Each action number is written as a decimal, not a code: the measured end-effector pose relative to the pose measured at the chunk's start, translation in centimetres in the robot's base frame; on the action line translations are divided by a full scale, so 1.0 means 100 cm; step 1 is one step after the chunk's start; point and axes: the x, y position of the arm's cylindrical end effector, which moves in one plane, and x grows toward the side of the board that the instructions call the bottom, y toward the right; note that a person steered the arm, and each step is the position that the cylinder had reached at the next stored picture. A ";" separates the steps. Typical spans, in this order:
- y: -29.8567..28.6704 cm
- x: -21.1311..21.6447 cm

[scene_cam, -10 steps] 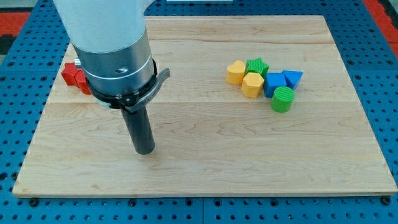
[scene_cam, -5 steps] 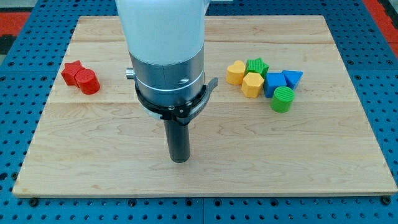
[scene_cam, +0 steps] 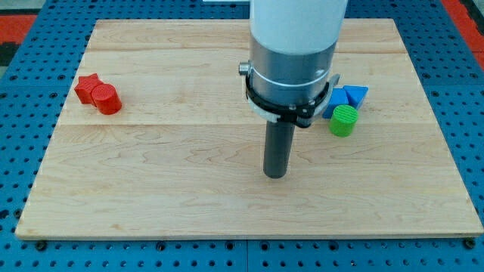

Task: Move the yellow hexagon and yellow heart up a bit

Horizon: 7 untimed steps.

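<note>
My tip point(scene_cam: 276, 174) rests on the wooden board point(scene_cam: 151, 166), below the cluster of blocks at the view's right. The arm's body hides the yellow hexagon, the yellow heart and the green star. Of that cluster I see only the green cylinder point(scene_cam: 344, 120), the blue triangle point(scene_cam: 355, 94) and an edge of the blue block point(scene_cam: 333, 100). The tip is left of and below the green cylinder and touches no block.
A red star point(scene_cam: 88, 86) and a red cylinder point(scene_cam: 107, 99) sit together at the view's left. The board lies on a blue pegboard table point(scene_cam: 469, 113).
My tip has slid steadily to the view's right along the lower part of the board. The arm now covers the yellow blocks and the green star. No block has moved.
</note>
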 end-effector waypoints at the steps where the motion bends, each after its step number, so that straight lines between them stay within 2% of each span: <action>1: 0.040 -0.025; 2: 0.070 -0.083; 6: 0.028 -0.187; 7: 0.027 -0.191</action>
